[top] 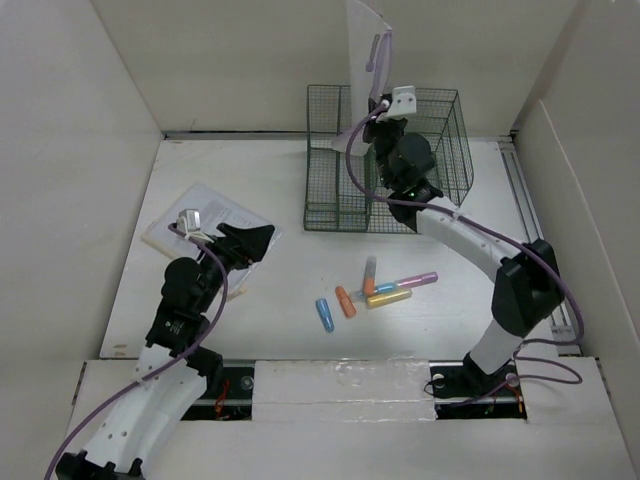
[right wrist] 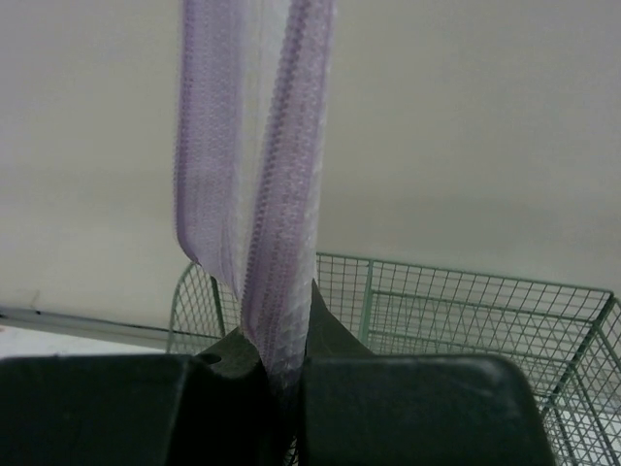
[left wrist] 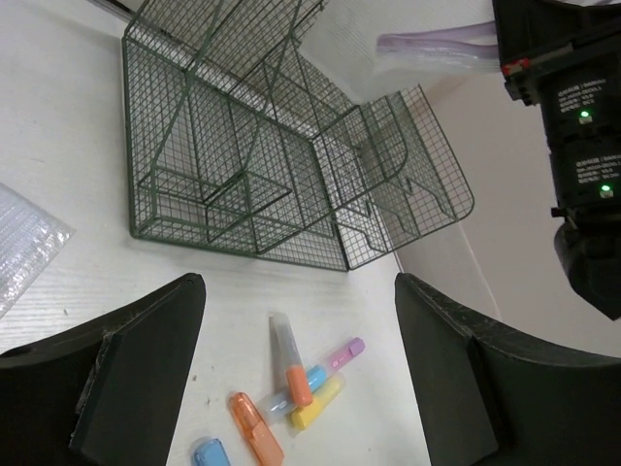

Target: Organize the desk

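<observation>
Right gripper (right wrist: 286, 374), jaws clamped on zip pouch (right wrist: 254, 175), holds it upright above mesh basket (top: 340, 215) at 12 o'clock, probably for filing. Left gripper (left wrist: 299, 287), jaws spread wide and empty, hangs over the desk (top: 250, 320) at 8 o'clock.

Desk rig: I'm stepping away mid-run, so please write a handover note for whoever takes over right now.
Left tool: open, empty, above the desk near a flat sheet.
Right tool: shut on a zip pouch, held upright over the green wire organizer.
Markers: loose, mid-desk.
Done: nothing filed; organizer looks empty.
Left: pouch, markers, sheet.
</observation>
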Controlling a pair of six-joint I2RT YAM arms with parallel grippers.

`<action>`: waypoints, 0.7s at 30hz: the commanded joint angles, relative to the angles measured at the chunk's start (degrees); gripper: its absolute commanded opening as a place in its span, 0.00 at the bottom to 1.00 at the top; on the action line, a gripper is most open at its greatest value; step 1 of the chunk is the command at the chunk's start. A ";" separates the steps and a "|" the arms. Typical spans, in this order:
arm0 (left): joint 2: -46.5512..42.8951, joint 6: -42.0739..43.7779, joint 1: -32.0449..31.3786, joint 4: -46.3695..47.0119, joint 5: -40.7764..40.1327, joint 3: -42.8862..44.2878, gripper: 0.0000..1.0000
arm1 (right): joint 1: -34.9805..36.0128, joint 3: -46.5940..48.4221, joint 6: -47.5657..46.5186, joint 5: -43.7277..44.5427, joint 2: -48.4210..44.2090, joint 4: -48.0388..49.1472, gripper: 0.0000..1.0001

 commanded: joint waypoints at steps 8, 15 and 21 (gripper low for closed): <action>3.69 0.22 -0.05 6.38 2.52 -2.58 0.74 | -1.62 -4.22 -3.82 -0.83 8.37 19.13 0.00; 4.67 0.39 -0.05 7.17 2.88 -3.37 0.74 | -2.16 -7.30 -5.40 -1.09 12.77 26.78 0.00; 4.84 0.48 -0.05 7.96 2.70 -3.81 0.74 | -2.16 -12.21 -5.58 -1.62 12.86 29.77 0.06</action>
